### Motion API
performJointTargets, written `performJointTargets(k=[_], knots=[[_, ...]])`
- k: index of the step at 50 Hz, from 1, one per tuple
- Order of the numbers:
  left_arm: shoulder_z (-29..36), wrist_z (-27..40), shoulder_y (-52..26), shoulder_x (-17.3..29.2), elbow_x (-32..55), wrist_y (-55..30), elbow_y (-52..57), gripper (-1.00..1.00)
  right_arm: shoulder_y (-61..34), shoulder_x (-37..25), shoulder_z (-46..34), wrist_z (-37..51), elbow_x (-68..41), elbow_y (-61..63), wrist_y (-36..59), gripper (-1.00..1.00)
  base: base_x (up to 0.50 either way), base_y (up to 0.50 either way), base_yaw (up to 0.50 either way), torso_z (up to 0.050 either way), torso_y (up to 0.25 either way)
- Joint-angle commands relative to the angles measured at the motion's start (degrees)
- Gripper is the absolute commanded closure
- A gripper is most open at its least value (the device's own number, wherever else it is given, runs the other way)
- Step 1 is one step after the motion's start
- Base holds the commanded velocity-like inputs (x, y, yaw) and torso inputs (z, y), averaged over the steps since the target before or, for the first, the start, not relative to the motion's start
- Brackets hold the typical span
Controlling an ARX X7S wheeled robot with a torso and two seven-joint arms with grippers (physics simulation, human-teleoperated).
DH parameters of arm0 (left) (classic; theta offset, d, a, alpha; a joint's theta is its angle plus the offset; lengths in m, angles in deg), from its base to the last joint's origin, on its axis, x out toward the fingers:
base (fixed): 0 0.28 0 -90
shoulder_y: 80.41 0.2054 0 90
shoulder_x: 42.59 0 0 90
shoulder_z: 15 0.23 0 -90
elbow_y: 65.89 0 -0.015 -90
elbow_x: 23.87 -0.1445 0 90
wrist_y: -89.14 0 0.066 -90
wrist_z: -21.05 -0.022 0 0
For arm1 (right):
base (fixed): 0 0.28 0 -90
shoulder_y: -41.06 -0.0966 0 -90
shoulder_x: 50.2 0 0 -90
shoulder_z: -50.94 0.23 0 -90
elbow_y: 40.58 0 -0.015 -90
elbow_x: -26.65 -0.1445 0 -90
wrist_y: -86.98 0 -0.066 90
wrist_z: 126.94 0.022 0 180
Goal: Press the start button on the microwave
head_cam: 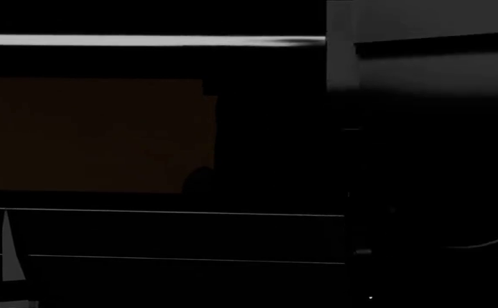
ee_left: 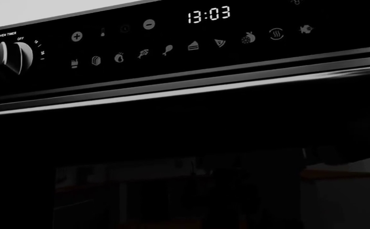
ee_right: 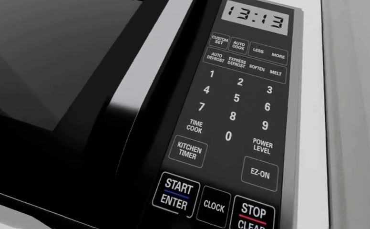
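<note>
The microwave [ee_right: 89, 71] fills the right wrist view, seen very close. It has a glossy black door with a dark window and a black keypad panel [ee_right: 242, 109] with a display [ee_right: 255, 20] reading 13:13. The START/ENTER button [ee_right: 176, 194] sits at the panel's lower left, beside CLOCK [ee_right: 214, 206] and STOP/CLEAR [ee_right: 253, 214]. No fingers of either gripper show in any view, so I cannot see how near the right gripper is to the button. The microwave does not show in the other two views.
The left wrist view faces a black oven [ee_left: 172, 143] with a timer knob [ee_left: 13, 56], a 13:03 display [ee_left: 209, 14] and a silver bar handle [ee_left: 185, 86]. The head view shows that oven's brownish window [head_cam: 86, 135], its handle [head_cam: 146, 40] and my own grey arm [head_cam: 437, 58].
</note>
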Motion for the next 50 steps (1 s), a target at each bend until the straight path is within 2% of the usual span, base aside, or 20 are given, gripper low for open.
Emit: performJointTargets(k=[1,19,25,40,50], knots=[[0.15,0.49,-0.15,0.33,0.30,0.12,-0.56,-1.00,-4.63,-0.80,-1.19,2.37,-1.50,-14.29,-11.06,1.00,0.00,0.00,0.00,0.000,0.000],[-0.17,1.28,0.74,1.17,0.91,0.19,0.39,-1.00,-9.49,0.45,-2.64,4.73,-4.66,-32.12,-23.07,1.00,0.00,0.00,0.00,0.000,0.000],[-0.31,1.47,0.43,1.56,1.42,4.45,-4.30,-1.00,-10.65,0.35,-3.35,5.46,-5.30,-38.63,-26.63,1.00,0.00,0.00,0.00,0.000,0.000],[-0.49,2.53,2.04,1.80,1.31,2.21,-0.92,-1.00,-17.14,1.62,-6.10,5.17,-7.32,-59.53,-38.58,1.00,0.00,0.00,0.00,0.000,0.000],[-0.59,2.98,1.97,2.10,1.62,3.93,-2.80,-1.00,-22.87,2.48,-9.19,6.39,-9.95,-76.54,-45.92,1.00,0.01,0.00,0.00,0.000,0.000]])
